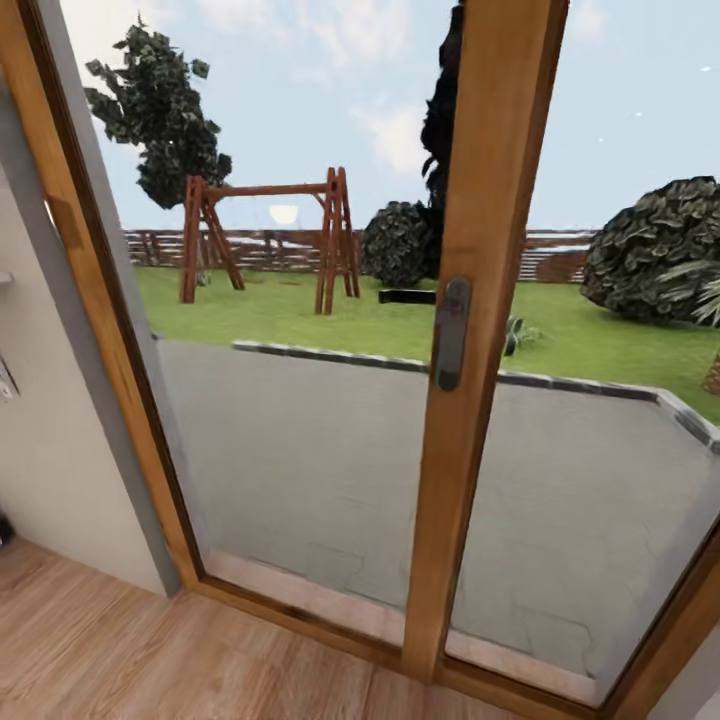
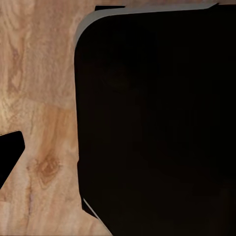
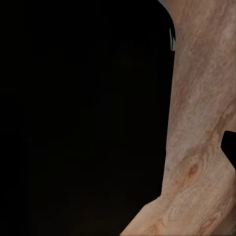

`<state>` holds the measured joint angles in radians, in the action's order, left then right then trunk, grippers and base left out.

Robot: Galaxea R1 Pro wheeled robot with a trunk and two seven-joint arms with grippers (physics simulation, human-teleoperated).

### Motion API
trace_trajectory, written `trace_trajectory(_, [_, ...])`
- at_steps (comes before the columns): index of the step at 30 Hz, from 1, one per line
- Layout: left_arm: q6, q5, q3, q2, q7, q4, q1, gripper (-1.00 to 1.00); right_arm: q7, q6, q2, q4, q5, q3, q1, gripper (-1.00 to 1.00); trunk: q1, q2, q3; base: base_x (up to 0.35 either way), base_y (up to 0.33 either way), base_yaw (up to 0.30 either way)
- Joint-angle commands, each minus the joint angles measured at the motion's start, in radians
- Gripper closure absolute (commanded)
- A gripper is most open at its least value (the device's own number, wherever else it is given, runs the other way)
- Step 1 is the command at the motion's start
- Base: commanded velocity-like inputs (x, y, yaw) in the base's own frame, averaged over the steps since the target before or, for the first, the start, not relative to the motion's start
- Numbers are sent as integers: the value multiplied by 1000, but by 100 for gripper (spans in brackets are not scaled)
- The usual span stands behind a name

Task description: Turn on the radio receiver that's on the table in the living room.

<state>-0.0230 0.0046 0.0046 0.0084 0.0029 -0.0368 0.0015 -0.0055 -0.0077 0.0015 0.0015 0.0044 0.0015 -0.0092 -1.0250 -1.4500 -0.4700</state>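
The radio receiver and the low coffee table are out of view. I face a glass patio door with a wooden centre post and a grey handle. In the left wrist view a black fingertip pokes in at the edge over the wood floor, next to my dark base. The right wrist view has a similar black fingertip beside the dark base over the floor. Neither view lets me tell how the jaws stand.
The door frame's left post meets a beige wall. Light wood floor runs up to the sill. Beyond the glass lie a grey terrace, a lawn, a wooden swing frame and bushes.
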Motion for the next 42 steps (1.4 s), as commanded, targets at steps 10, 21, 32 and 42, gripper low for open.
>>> trace_trajectory(10, [0,0,-1,-1,0,0,0,-100,-1,0,0,0,0,0,0,-100,0,0,-2,0,0,269])
trace_trajectory(21, [0,0,0,-1,0,0,0,-100,0,0,0,0,0,0,0,-100,0,0,-6,0,0,269])
trace_trajectory(32, [0,0,-1,0,0,0,0,-100,-1,-1,0,0,0,0,0,-100,0,0,-10,0,0,269])
trace_trajectory(42, [0,-1,-6,-2,-1,-2,0,-100,-1,-1,0,0,-1,0,0,-100,0,0,-14,0,0,269])
